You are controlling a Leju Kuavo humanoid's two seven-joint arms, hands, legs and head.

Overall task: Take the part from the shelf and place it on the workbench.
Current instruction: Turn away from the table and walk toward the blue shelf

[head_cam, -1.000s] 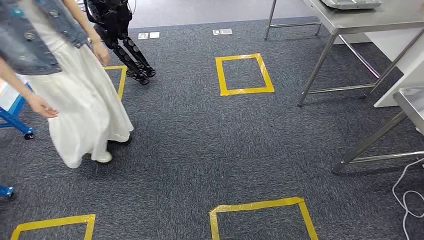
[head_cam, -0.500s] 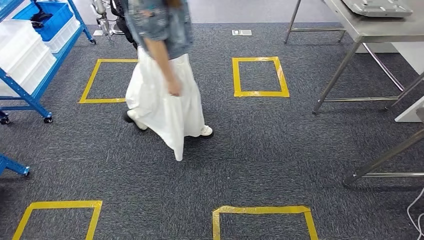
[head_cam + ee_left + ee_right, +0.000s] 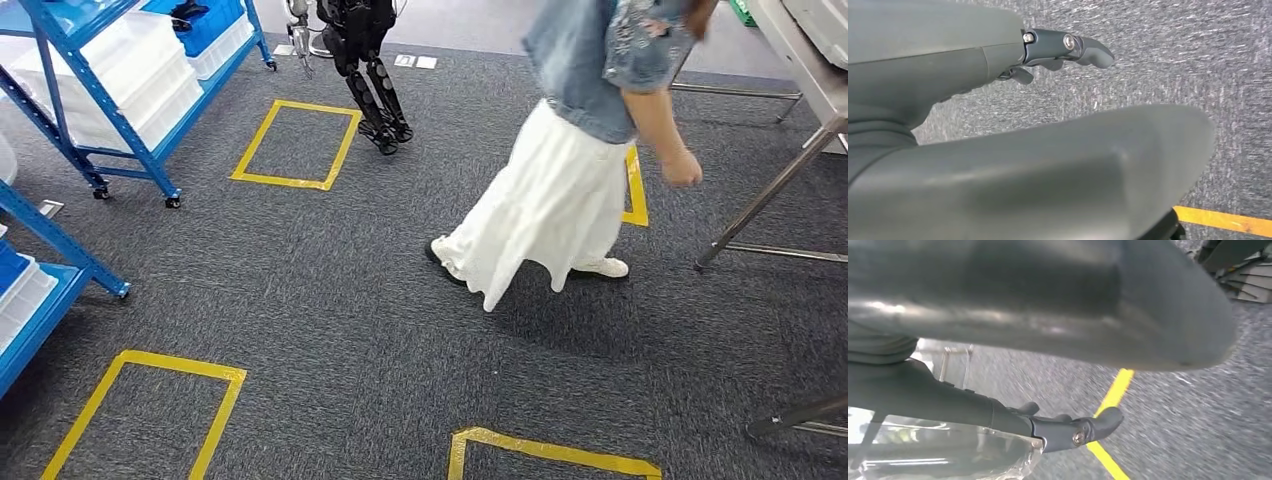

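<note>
- View has swung left since a second ago: camera turn, not object motion.
- Shelf [image 3: 108,105] now in head view along floor's left edge, white bins [image 3: 150,70] on it; surface [image 3: 805,70] at far right corner.
- Person [image 3: 560,200] has crossed from left to right, now near surface.
- Part: not discernible; presumably in shelf bins.
- Left robot hand [image 3: 948,70]: released, fingers extended above carpet.
- Right robot hand [image 3: 973,410]: clear film [image 3: 948,455] beside fingers; grasp cannot be told.
- Judgement: approach phase; pick not yet done.
</note>
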